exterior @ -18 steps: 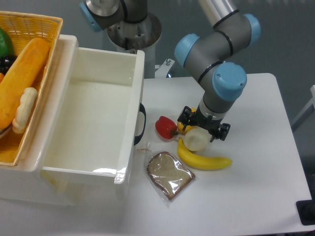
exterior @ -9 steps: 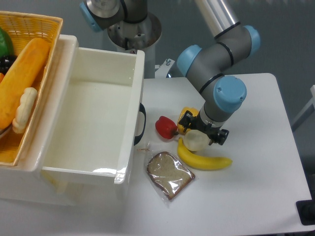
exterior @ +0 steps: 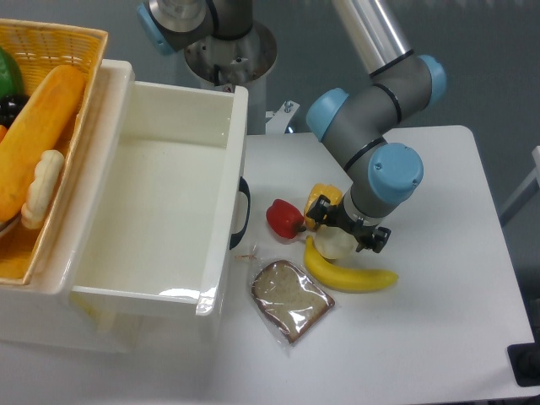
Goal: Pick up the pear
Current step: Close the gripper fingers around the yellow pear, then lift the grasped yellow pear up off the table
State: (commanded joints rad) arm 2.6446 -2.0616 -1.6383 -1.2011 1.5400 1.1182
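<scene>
The pear (exterior: 334, 245) is a small pale cream fruit lying on the white table, touching the upper edge of the banana (exterior: 353, 276). My gripper (exterior: 345, 229) hangs straight over the pear, and the wrist hides the pear's top. The jaws are open, with one dark finger (exterior: 312, 213) at the pear's upper left and the other at its right. I cannot tell whether the fingers touch the pear.
A yellow bell pepper (exterior: 324, 198) and a red pepper (exterior: 284, 218) lie just left of the gripper. A bagged bread slice (exterior: 291, 300) lies in front. A large white bin (exterior: 229, 181) stands at the left, with a wicker basket (exterior: 80, 38) of food beyond it.
The gripper has come down, closer over the pear. The finger spread looks unchanged. The pear and the other items have not moved.
</scene>
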